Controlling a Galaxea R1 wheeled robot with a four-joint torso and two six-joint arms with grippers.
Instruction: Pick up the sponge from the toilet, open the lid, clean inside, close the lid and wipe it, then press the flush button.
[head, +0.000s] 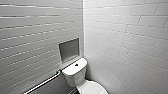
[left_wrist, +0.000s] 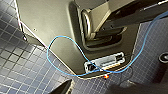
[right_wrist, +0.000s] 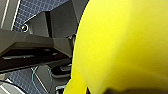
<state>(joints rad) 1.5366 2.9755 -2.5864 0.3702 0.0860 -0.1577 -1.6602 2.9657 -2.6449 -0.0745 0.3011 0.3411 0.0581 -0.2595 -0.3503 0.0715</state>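
The toilet (head: 75, 75) is seen ahead of and below the head camera, set in the corner of the tiled walls; its tank is topped by a dark flush button (head: 76, 65); a recessed niche (head: 68, 50) is set in the wall above the tank and a grab bar (head: 43, 83) is fixed beside it. The lid (head: 93, 88) is taken to be shut over the bowl, its long axis running out from the tank toward the robot; no yellow is seen on the tank or on the visible part of the lid. The sponge (right_wrist: 120, 45) is found off the toilet, pressed close to the right wrist camera with blue floor tiles (right_wrist: 37, 7) behind it; it is therefore judged to be pinched in the right gripper, though the contact itself is hidden. The left gripper (left_wrist: 96, 88) is hung over the robot's own base and a blue cable (left_wrist: 62, 37), away from the toilet; it is open. Which arm is nearer the lid cannot be settled.
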